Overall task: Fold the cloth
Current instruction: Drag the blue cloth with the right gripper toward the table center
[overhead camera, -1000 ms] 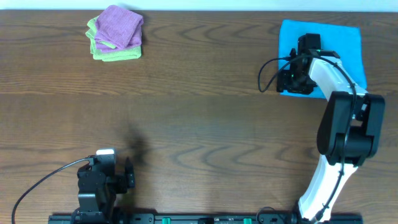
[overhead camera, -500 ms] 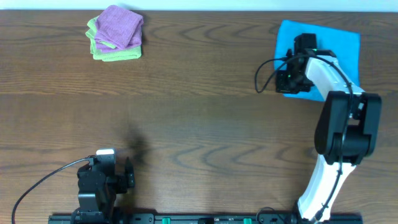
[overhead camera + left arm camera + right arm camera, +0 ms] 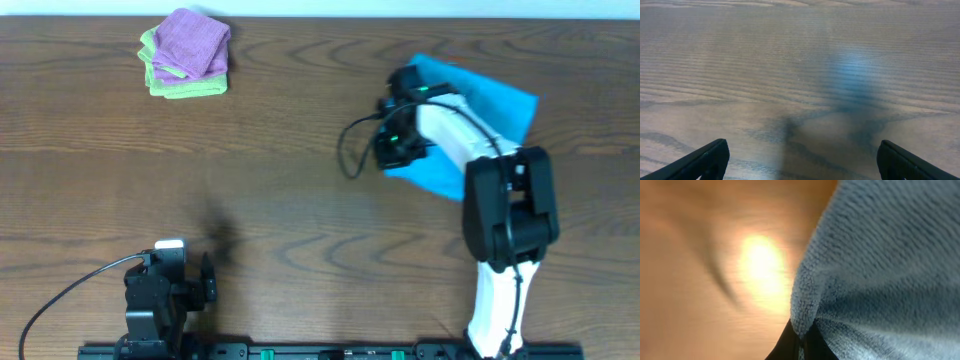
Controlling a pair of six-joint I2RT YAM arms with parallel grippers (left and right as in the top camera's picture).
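1. The blue cloth (image 3: 495, 100) is seen in the upper right of the overhead frame. It lies askew on the wooden table (image 3: 300, 190) and is partly covered by the right arm (image 3: 505, 200).
2. The right gripper (image 3: 404, 84) is held at the cloth's left edge. In the right wrist view, a ridge of the fabric is gathered down between the dark fingers (image 3: 785, 347) at the bottom edge of the frame. The jaws appear to be clenched on the blue cloth, though that view is blurred.
3. The left gripper (image 3: 802, 160) is found at the lower left of the overhead frame, well apart from the cloth. Its fingertips are seen in the lower corners of the left wrist view, spread wide and released over the wood grain.
4. A folded stack (image 3: 187, 55), purple on green, is seen at the upper left of the overhead frame.
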